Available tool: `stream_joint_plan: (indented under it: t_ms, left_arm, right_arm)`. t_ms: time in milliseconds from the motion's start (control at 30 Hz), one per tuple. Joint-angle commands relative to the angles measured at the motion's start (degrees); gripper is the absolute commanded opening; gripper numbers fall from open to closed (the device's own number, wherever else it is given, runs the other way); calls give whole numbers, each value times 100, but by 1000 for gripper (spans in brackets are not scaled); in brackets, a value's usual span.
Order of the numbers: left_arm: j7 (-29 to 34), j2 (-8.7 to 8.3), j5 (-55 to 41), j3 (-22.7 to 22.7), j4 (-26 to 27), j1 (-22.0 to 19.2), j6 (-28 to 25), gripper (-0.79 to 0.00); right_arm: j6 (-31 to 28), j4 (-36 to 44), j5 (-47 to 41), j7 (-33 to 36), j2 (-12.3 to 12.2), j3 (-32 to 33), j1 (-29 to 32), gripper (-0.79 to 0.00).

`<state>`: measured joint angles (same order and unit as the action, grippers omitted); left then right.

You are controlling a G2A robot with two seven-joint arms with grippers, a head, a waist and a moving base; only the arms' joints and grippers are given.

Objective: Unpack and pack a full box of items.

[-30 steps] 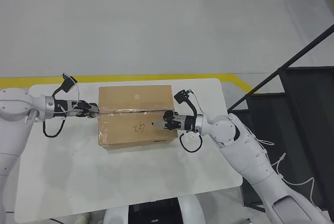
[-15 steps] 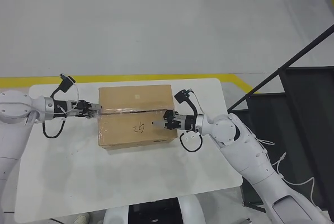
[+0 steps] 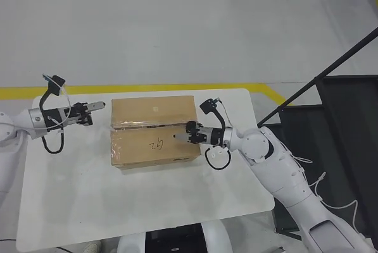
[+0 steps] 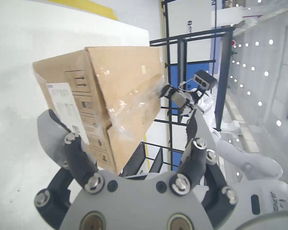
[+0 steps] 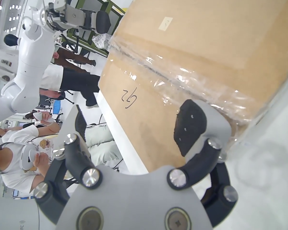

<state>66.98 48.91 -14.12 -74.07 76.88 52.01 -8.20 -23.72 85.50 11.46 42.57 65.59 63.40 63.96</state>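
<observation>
Box (image 3: 154,129) long axis left-right across table (image 3: 68,183) | left fingers (image 4: 75,155) apart | right fingers (image 5: 192,128) apart over box top

Probably a lab hall: yellow floor line (image 3: 176,88), steel framework (image 3: 350,101), ceiling spotlights (image 4: 266,73).

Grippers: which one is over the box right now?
The right gripper, open over the top of the box by the taped seam. The left gripper hangs apart from the box, over the table off its labelled end.
</observation>
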Motion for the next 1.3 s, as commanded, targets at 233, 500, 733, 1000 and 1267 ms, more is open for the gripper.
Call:
stream_joint_plan:
  t_ms: [233,500,733,1000,1267]
  left_arm:
    - [240,21,-533,24,710,-19,-89,0]
    - [144,368,-848,1209,175,-848,-328,0]
    - [96,788,-1049,2262,-647,-1570,-505,0]
    - [292,1144,-1327,2902,-1502,-1945,-583,0]
    - [408,1332,-1415,3111,-2057,-2045,-628,0]
  right_arm:
    - [-191,63,-873,445,-88,452,-47,0]
    - [32,-367,-1100,399,-44,339,-459,0]
    - [82,-1067,-1292,451,99,-172,-913,0]
    - [-137,-1236,-1428,642,155,-415,-945,0]
    - [-153,-1184,-1474,652,179,-525,-896,0]
